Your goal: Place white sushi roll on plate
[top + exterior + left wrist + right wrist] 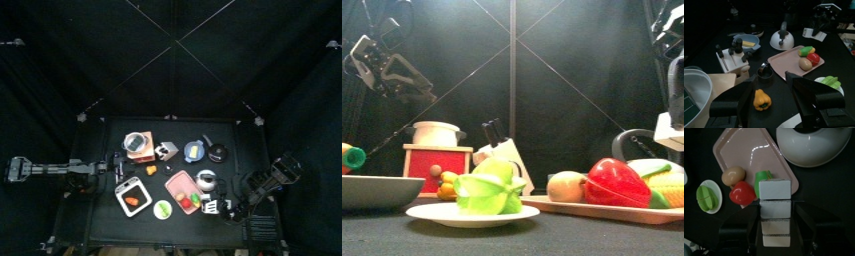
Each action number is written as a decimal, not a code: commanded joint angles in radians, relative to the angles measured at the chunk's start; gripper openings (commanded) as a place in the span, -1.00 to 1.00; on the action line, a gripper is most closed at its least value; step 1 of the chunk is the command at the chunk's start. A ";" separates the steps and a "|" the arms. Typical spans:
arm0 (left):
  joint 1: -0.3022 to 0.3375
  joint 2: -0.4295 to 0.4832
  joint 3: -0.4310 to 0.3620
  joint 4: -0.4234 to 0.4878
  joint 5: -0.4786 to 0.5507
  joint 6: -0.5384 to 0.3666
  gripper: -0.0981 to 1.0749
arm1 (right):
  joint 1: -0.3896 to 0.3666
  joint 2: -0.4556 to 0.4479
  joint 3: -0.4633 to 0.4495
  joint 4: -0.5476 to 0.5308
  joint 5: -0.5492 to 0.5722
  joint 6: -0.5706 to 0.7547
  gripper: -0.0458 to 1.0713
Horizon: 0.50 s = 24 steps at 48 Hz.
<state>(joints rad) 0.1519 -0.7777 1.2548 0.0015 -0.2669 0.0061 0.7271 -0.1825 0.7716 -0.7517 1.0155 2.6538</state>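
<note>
R fingers [776, 230] grip white slotted block beside pink tray [744, 150]. L fingers [775, 97] open, empty, above orange pepper [762, 100] on tabletop [777, 116].

A: What is seen near the left hand [772, 102]?

B: Its two black jaws are held apart, and a small orange pepper [762, 99] is seen lying on the black counter [777, 70] between them.

A: And farther off?

B: A pink tray [784, 62] is loaded with a red pepper [814, 57], a tan round fruit [805, 63] and a green piece [807, 50]. Beyond it a white kettle [782, 39] is set, with a blue bowl [749, 41] beside it. The other arm [821, 15] is visible at the far side.
</note>
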 commanded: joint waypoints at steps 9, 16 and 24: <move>0.002 0.002 -0.012 0.002 -0.009 0.002 0.63 | -0.192 -0.043 -0.087 0.097 0.011 -0.377 0.21; 0.002 0.002 -0.011 0.000 -0.009 0.002 0.63 | -0.304 -0.048 -0.124 0.153 -0.014 -0.568 0.22; 0.000 0.000 -0.011 0.000 -0.009 0.002 0.63 | -0.411 -0.057 -0.127 0.189 -0.098 -0.704 0.22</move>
<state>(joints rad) 0.1519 -0.7793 1.2563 0.0015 -0.2669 0.0061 0.3651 -0.2071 0.6673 -0.5722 0.9587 1.9972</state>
